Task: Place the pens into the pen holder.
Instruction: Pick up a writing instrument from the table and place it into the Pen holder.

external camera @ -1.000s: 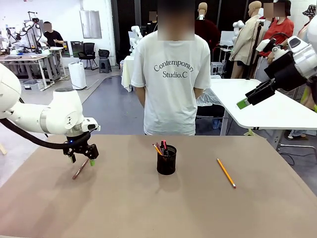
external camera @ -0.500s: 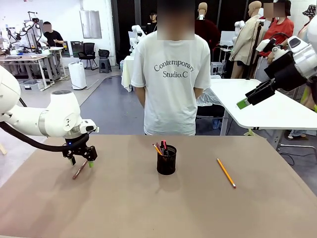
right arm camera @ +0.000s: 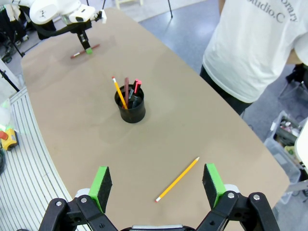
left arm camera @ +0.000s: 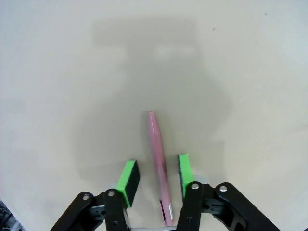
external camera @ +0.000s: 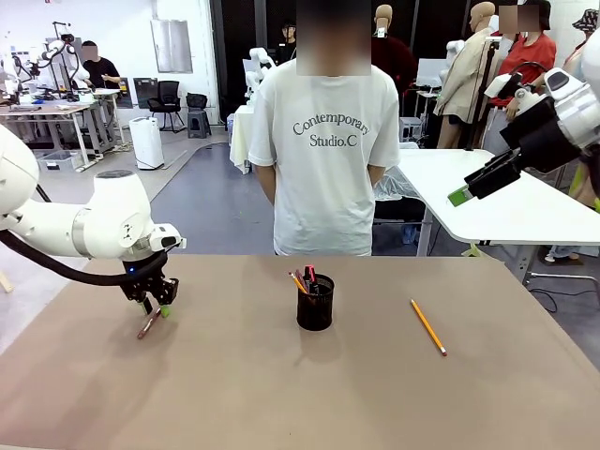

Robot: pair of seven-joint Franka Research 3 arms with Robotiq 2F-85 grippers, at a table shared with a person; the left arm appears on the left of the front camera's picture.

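The left gripper (left arm camera: 156,168) is straddling the pink pen (left arm camera: 155,137), jaws apart. The right gripper (right arm camera: 157,178) is hanging wide open.

Grey floor (external camera: 202,214) beyond the brown table (external camera: 281,394); white table (external camera: 487,202) right; black office chair (external camera: 169,96) far left.

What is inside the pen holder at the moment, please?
Three sticks stand in the pen holder: a yellow pencil, a brown pen and a red-tipped pen. Their lower ends are hidden by its black wall.
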